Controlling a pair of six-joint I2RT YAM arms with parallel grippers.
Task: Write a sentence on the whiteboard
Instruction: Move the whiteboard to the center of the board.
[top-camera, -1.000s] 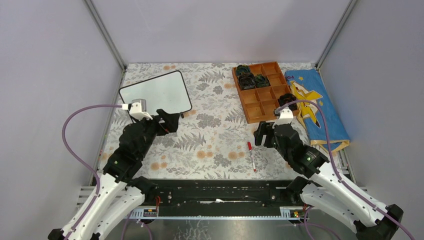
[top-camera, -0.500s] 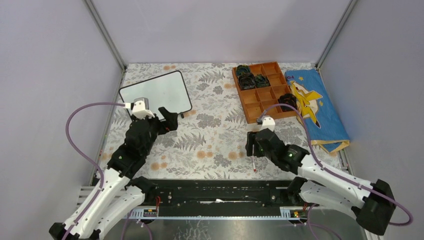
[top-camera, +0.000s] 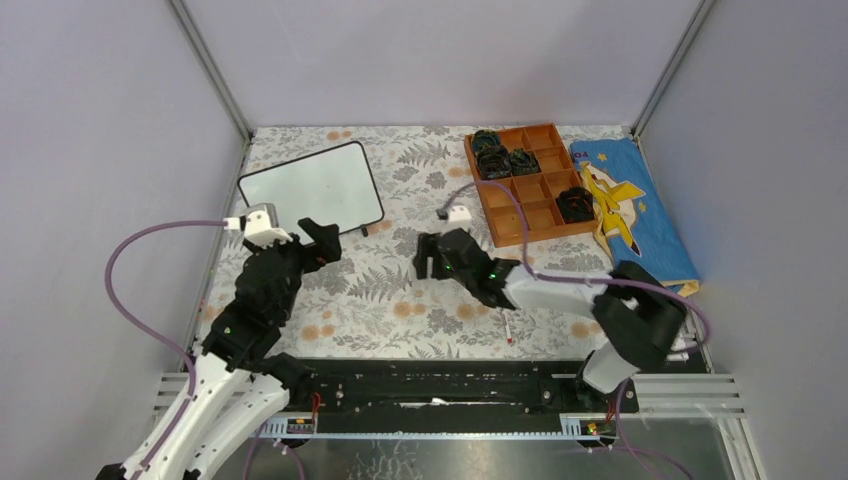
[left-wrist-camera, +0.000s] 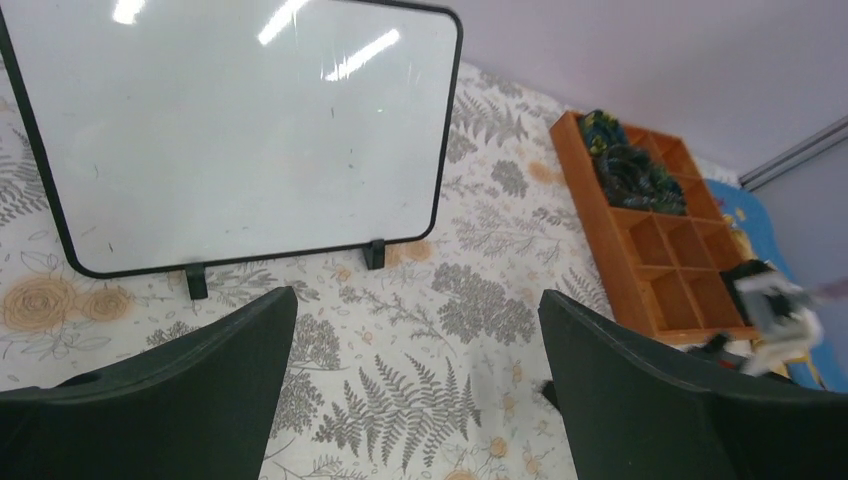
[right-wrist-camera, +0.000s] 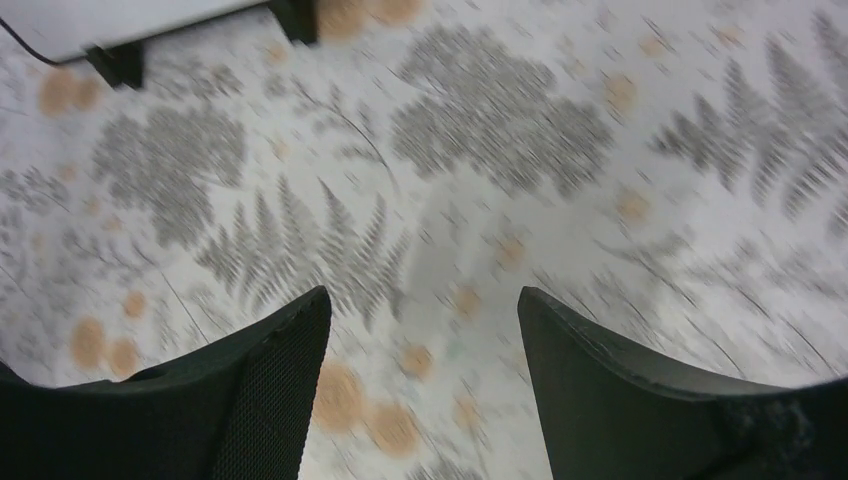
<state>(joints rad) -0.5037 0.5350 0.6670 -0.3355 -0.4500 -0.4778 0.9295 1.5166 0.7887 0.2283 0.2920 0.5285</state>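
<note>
Left tool (top-camera: 325, 240) gapes fully wide, gripping nothing, poised just off the near edge of the whiteboard (top-camera: 312, 188) (which sits at the far left of the tabletop (top-camera: 400, 305)). Right tool (top-camera: 424, 260) is parted too, empty, above mid-tabletop, with the marker (top-camera: 508, 329) lying beside its arm.

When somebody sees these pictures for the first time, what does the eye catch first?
Probably the blank whiteboard at the far left of the flowered table, with the open left claw just in front of it. Next come the wooden tray at the far right and the blue cloth with a yellow star beside it. The right claw hangs open over the table's middle, and a red pen lies untouched near the front edge.
</note>
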